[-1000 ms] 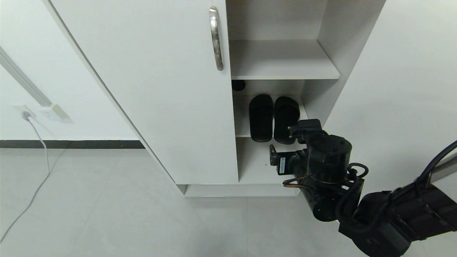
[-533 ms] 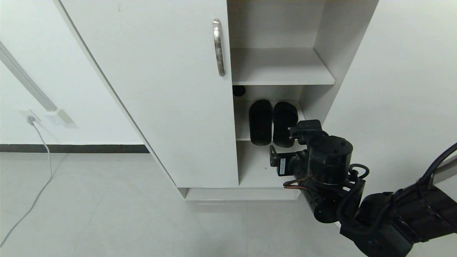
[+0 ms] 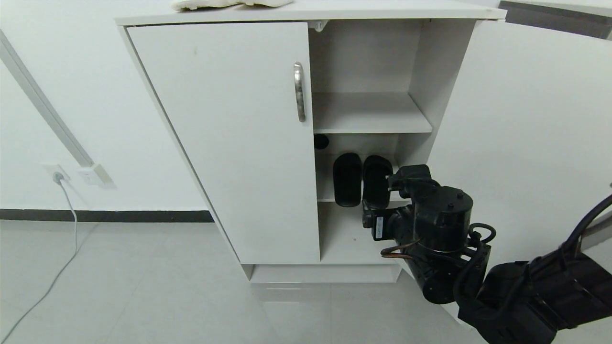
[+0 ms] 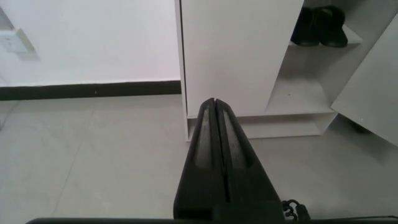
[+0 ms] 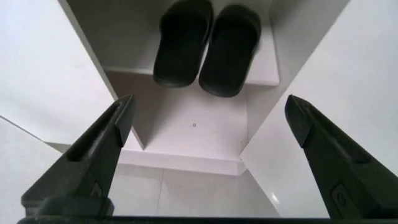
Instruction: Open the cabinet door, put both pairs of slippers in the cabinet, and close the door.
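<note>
One pair of black slippers (image 3: 362, 184) sits on the cabinet's middle shelf (image 3: 324, 187), straight ahead of the right end effector (image 5: 209, 106) and a little above it. They lie side by side, touching or nearly so. Their long axes run front to back into the cabinet, and the near ends reach the shelf's front edge. The right end effector hangs before the opening with its fingers spread wide and nothing between them, pointing at the bare bottom compartment (image 3: 342, 234) under that shelf.

Farther in and to its left, a dark rounded thing (image 3: 321, 141) peeks out from behind the edge of the closed door (image 3: 229, 143). It may be part of the second pair, but I cannot tell.

If both pairs are indeed stowed, the step left is closing, and that turns on the open door (image 3: 526, 143). Its panel stands just to the right of the right end effector, swung out alongside the arm. That arm is by far the nearer. It also sits in the panel's swing path, so I judge it must draw back or get outside the panel before pushing it round.

The left end effector (image 4: 214, 106) has its fingers pressed together, empty. It is held low over the floor, well apart from the cabinet and aimed toward its base.

A pale thing (image 3: 229, 4) lies on the cabinet top, well above both. The upper shelf (image 3: 368, 112) lies above the slippers.
</note>
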